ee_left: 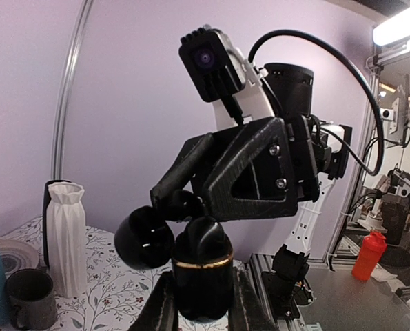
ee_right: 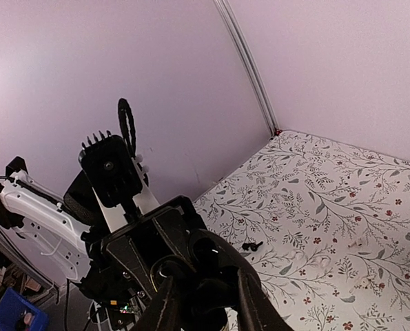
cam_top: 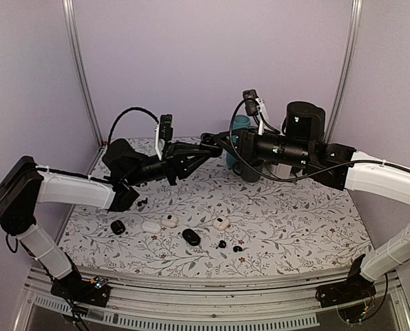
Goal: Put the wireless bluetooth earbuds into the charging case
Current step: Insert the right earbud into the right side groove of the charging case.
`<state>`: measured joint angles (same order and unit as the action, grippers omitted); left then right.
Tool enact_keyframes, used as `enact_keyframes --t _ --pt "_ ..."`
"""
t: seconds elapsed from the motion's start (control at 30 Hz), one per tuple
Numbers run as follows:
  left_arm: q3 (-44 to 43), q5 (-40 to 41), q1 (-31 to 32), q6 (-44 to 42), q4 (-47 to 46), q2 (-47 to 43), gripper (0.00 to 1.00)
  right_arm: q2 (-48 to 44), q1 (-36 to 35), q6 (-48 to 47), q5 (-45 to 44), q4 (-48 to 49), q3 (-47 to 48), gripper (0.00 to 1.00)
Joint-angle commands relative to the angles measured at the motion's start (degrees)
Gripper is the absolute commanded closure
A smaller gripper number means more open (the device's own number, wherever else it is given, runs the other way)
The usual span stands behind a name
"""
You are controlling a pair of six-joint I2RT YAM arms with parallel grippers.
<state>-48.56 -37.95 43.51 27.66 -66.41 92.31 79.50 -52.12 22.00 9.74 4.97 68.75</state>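
Gripping the glossy black, gold-rimmed charging case (ee_left: 203,293), lid (ee_left: 144,238) open, is the left hand (ee_left: 202,276) — the right hand (ee_right: 206,279), unclear.

We count two tiny black earbuds (cam_top: 222,244) on the worktop (cam_top: 294,221). There are three black cases in all: two black oval cases (cam_top: 191,236) lying down and one open charging case (ee_left: 203,276) up in the air. We also find three white pieces (cam_top: 151,225), one small black part (cam_top: 142,201), one teal cup (cam_top: 240,127), one grey mug (ee_left: 31,298) and one white vase (ee_left: 65,238).
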Motion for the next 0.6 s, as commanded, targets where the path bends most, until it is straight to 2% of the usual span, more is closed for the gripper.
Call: enact_keyframes --t 0.0,0.4,0.57 --pt "-0.2 -0.4 1.2 -0.6 -5.8 -3.1 1.0 0.8 -0.2 -0.3 -0.9 -4.4 0.1 0.71" --pt "0.1 -0.6 1.2 -0.5 -5.6 -3.1 1.0 0.3 -0.2 0.4 -1.2 -4.8 3.0 0.62" --pt "0.2 -0.7 1.2 -0.5 -5.5 -3.0 1.0 0.5 -0.2 1.3 -1.8 -6.5 4.5 0.53"
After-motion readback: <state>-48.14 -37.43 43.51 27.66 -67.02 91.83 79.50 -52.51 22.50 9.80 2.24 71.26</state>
